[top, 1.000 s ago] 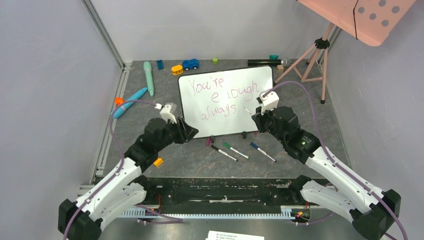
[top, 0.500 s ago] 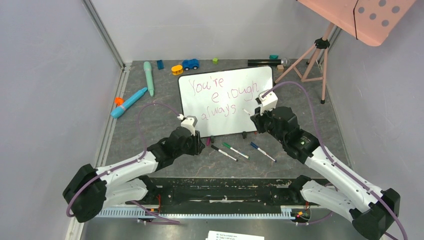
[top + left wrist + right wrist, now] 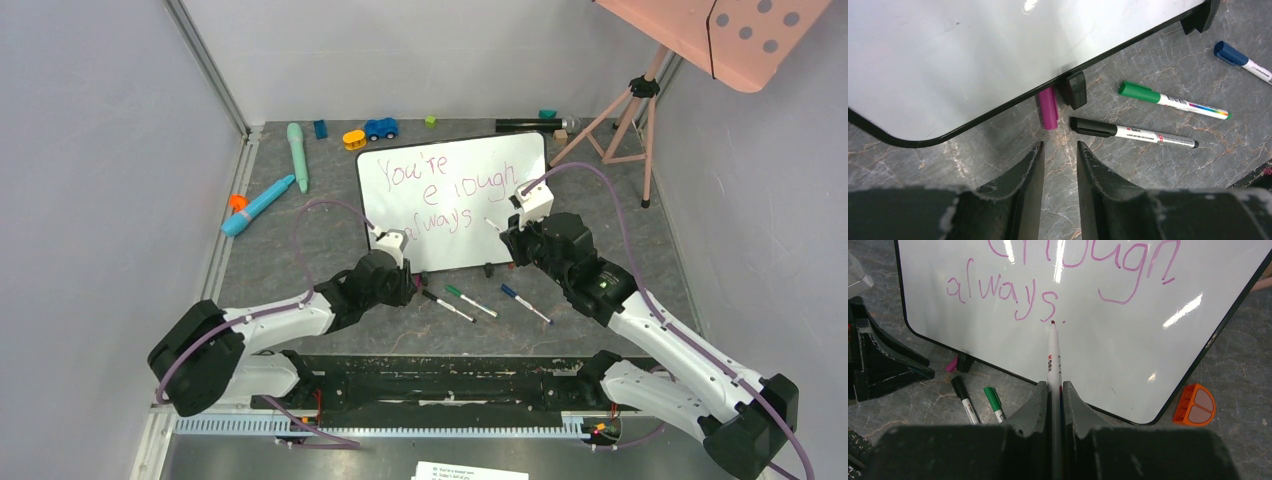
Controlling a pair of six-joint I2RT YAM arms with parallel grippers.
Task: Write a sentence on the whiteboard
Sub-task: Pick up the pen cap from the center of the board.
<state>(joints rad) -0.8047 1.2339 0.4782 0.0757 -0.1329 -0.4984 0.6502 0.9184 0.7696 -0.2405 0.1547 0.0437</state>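
Final step: the closing dot after "always" is drawn, and the left hand appears to be reaching for the magenta cylinder.
Near, the left fingers hang slightly apart and empty over the grey marbled tabletop. The right fingers clamp a white pink-tipped marker, its tip clear of the glossy black-framed whiteboard propped mid-tabletop. The pink handwritten sentence looks complete, so the next move is likely the left fingers taking the magenta cylinder.

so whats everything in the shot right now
whiteboard: 1, white, black frame, centre
sentence: 1, pink-purple, on whiteboard
loose markers: 3, black, green, blue caps, before whiteboard
magenta cylinder: 1, magenta, by whiteboard foot
fat pens: 2, teal and blue, far left
small toys: several, mixed colours, behind whiteboard
orange piece: 1, orange, by whiteboard corner
tripod: 1, pink, far right
held marker: 1, white, tip clear of whiteboard
left end effector: 1, black, open, near magenta cylinder
right end effector: 1, black, shut on held marker
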